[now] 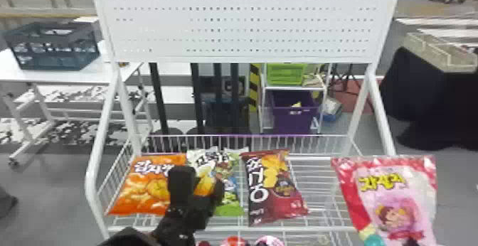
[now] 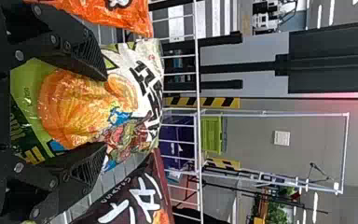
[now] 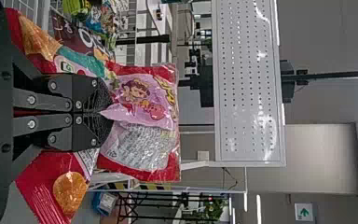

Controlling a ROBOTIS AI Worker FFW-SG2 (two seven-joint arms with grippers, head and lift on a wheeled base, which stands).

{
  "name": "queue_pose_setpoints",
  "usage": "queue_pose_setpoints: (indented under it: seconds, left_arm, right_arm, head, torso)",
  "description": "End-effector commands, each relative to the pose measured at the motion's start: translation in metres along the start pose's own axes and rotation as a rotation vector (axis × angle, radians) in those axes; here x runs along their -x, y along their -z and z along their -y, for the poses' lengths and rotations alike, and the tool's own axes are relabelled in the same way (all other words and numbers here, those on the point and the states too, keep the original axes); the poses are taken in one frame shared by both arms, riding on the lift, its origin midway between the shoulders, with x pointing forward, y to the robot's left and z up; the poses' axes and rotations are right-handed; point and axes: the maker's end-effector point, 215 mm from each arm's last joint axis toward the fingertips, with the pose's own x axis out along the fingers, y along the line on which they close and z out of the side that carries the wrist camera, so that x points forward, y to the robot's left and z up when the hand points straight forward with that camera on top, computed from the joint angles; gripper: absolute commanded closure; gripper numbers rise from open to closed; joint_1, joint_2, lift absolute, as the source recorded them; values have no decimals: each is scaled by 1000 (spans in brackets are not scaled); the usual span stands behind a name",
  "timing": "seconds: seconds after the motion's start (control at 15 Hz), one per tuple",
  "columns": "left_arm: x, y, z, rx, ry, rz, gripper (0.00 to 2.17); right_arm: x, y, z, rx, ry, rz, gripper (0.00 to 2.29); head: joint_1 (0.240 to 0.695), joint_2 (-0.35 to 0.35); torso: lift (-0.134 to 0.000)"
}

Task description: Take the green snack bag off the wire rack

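The right tool point(image 3: 103, 112), closed, pinches the pink bag point(image 1: 394, 199) by the front right corner of the wire rack point(image 1: 320, 228). The left tool point(image 2: 103, 112), half open and gripping nothing, straddles the green snack bag point(image 1: 230, 208), behind the front edge's left half; best close evenly, then lift straight.

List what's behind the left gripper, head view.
Behind the left gripper: the green snack bag and the orange bag's right side. Parts of both are covered, including where they meet lower down.
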Motion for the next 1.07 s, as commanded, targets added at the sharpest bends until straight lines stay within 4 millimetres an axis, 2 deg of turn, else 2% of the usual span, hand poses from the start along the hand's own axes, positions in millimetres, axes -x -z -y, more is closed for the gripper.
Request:
queue_pose_setpoints:
  seconds: [0.0, 0.13, 0.33, 0.53, 0.6, 0.73, 1.0]
  left_arm:
    - [3, 0, 0, 1, 5, -10, 2142]
    - [10, -14, 9, 3, 21, 21, 2142]
    - [22, -29, 3, -2, 15, 49, 2142]
    - [49, -53, 0, 18, 24, 105, 2142]
    - [65, -68, -1, 31, 27, 139, 2142]
    - [101, -88, -17, 46, 10, 194, 2142]
    - [186, -94, -74, 87, -89, 295, 2142]
  right_arm:
    - [0, 0, -1, -1, -1, 0, 2175]
    - [1, 0, 0, -2, 0, 0, 2175]
    - [0, -2, -1, 0, -3, 2, 2175]
    - [1, -2, -1, 1, -5, 1, 2175]
    - [1, -3, -2, 2, -7, 2, 2175]
    - [1, -5, -2, 2, -8, 5, 2175]
    - [1, -5, -2, 3, -9, 5, 2175]
  head:
    - [499, 0]
    - [499, 0]
    - [499, 0]
    - [499, 0]
    - [499, 0]
    - [499, 0]
    - [499, 0]
  torso:
    - [0]
    - [0]
    - [0]
    - [0]
    - [0]
    - [0]
    - [0]
